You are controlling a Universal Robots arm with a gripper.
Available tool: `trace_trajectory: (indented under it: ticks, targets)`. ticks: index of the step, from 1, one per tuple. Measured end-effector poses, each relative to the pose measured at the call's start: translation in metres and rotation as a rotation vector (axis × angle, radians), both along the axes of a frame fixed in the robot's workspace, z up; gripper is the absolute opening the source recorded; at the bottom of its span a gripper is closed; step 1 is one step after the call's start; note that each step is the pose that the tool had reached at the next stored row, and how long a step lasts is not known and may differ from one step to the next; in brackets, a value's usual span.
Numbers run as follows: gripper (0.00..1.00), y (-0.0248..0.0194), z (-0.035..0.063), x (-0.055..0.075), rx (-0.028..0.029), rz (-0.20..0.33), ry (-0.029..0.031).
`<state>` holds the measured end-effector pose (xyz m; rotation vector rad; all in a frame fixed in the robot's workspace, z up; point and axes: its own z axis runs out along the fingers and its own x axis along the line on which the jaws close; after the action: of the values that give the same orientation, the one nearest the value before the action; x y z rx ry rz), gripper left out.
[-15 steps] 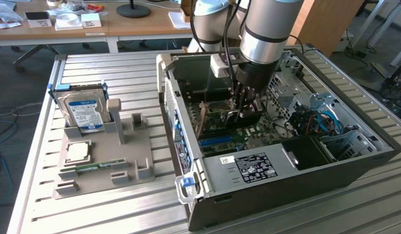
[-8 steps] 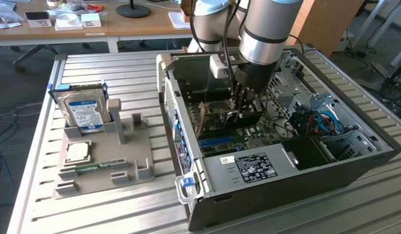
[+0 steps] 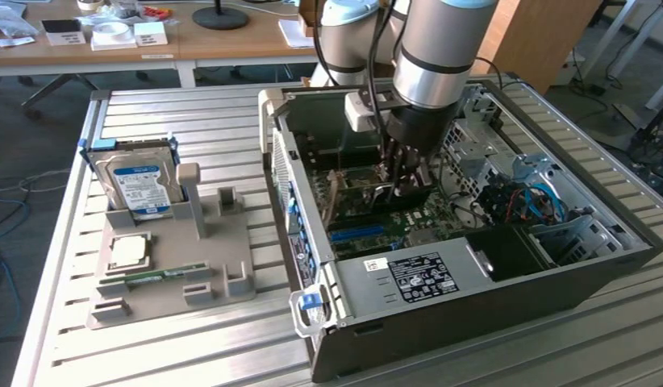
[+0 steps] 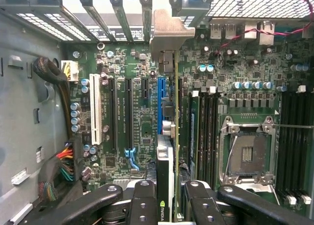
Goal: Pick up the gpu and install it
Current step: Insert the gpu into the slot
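Gpu [image 4: 165, 158]: held edge-on btwn the two black fingers [image 4: 144, 198] of the gripper [image 4: 169, 193], which is clamped on the card from both sides, jaws partly closed to the card's thickness. In the wrist view the card runs straight away from the fingers over the motherboard [image 4: 140, 126], just beside the blue slot [image 4: 160, 104], w/ its grey metal bracket [image 4: 167, 31] up at the row of rear slot openings. Whether its bottom edge sits in a slot can't be told.

In the exterior view the arm reaches down into the open computer case [image 3: 450, 339] and the gripper [image 3: 402, 184] is deep inside, close to the board. Also in the case: a white slot [image 4: 94, 114], black slots, the bare processor socket [image 4: 247, 154], a bundle of coloured wires [image 4: 61, 163], blue cables [image 3: 538, 200] and a grey box w/ a white label [image 3: 418, 278] (at the near end).

On the table [image 3: 148, 359], at the exterior view's left, a grey tray [image 3: 218, 250] holds a hard drive [image 3: 138, 181] standing upright, a flat square chip [image 3: 129, 251] and a narrow green memory stick [image 3: 160, 276] lying in its groove.
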<state>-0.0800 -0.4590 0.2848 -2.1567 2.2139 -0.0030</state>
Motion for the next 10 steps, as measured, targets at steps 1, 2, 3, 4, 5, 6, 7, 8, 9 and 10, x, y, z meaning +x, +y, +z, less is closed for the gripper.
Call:
trace_trajectory:
  ticks: [1,2,3,4,5,6,7,8,9,10]
  targets:
    - [0.27,0.0000,-0.0002,-0.0006,0.0000,0.000,-0.0004]
    - [0.27,0.0000,-0.0004,-0.0011,0.0000,0.000,-0.0006]
    - [0.27,0.0000,-0.0007,-0.0015,0.0001,0.000,-0.0011]
    - [0.27,0.0000,-0.0011,-0.0020,0.0003,0.001,-0.0015]
    - [0.27,0.0001,-0.0018,-0.0024,0.0005,0.001,-0.0018]
    - [0.27,0.0000,-0.0053,-0.0041,0.0001,0.001,-0.0020]
    - [0.27,0.0000,-0.0060,-0.0045,-0.0001,0.002,-0.0020]
    - [0.27,0.0000,-0.0060,-0.0045,0.0001,0.002,-0.0021]
    - [0.27,0.0000,-0.0061,-0.0045,0.0001,0.002,-0.0021]
    - [0.27,0.0000,-0.0063,-0.0045,0.0001,0.002,-0.0022]
